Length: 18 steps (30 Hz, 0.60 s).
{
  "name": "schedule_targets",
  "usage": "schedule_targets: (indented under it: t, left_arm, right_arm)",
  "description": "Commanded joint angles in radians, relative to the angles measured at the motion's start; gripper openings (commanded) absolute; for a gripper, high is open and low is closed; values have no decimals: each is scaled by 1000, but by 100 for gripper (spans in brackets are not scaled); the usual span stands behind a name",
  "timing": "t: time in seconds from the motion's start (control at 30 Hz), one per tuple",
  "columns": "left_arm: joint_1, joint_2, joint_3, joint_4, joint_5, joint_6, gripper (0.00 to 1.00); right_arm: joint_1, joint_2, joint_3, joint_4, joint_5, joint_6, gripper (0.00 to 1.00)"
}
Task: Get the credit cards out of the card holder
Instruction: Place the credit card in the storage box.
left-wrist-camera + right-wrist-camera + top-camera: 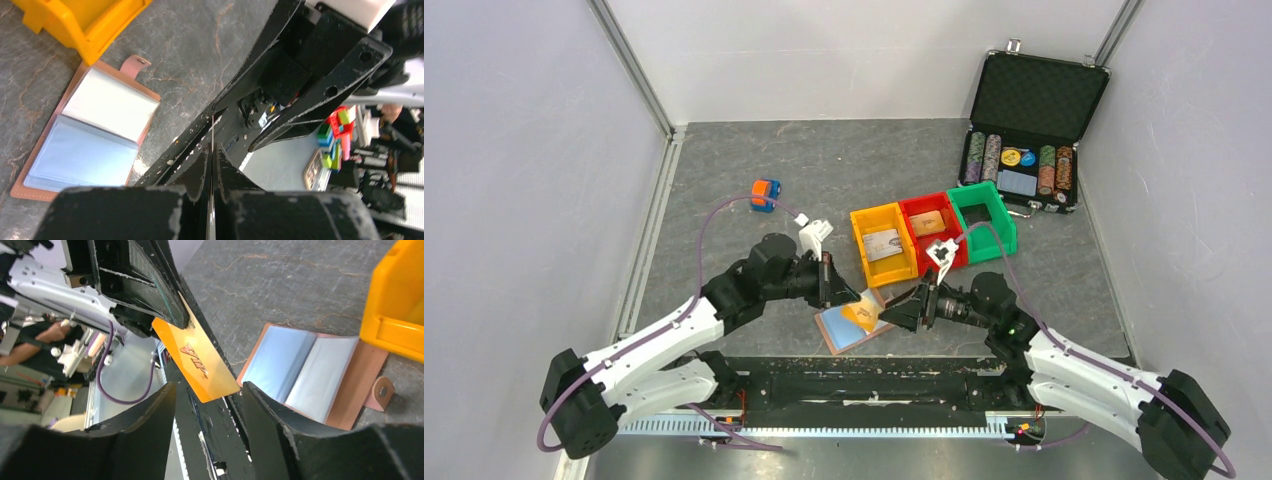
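The card holder [842, 333] lies open on the table near the front edge, reddish-brown with pale blue-grey pockets; it also shows in the left wrist view [95, 135] and the right wrist view [310, 372]. My left gripper [852, 300] is shut on a yellow-orange credit card [862, 317] and holds it well above the holder. In the left wrist view [212, 150] the card [212, 131] shows edge-on between the shut jaws. My right gripper [898, 312] is open and faces the card; in its wrist view [207, 392] the card's [197, 362] free corner lies just ahead of the fingertips, untouched.
A yellow bin [861, 245] with a grey card in it, a red bin [919, 205] with a card and a green bin [1004, 225] stand behind the holder. A black chip case [1034, 100] is open at the back right. An orange-blue object [765, 194] lies at the left.
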Motion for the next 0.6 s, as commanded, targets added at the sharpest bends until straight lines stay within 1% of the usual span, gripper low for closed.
schedule_targets:
  t: [0.0,0.07,0.13,0.2,0.3,0.4,0.57]
  left_arm:
    - [5,-53,-66,144,-153,-188,2]
    - [5,-84,-103,190,-215,-250,2]
    - [5,-127,-152,252,-300,-335,2]
    - [5,-173,-207,310,-374,-429,2]
    - [4,-225,-266,380,-457,-523,2]
    - [4,-241,-285,417,-473,-543,2]
    - [4,-227,-301,475,-450,-564,2]
  right_arm:
    - [-5,-29,-88,221,90,161,58]
    - [-5,-37,-128,287,124,222,62]
    - [-5,-38,-167,362,157,286,63]
    - [-5,-28,-193,428,174,323,61]
    - [-5,-2,-178,444,166,327,57]
    - [-5,33,-178,468,171,354,54]
    - [-4,112,-194,585,170,428,49]
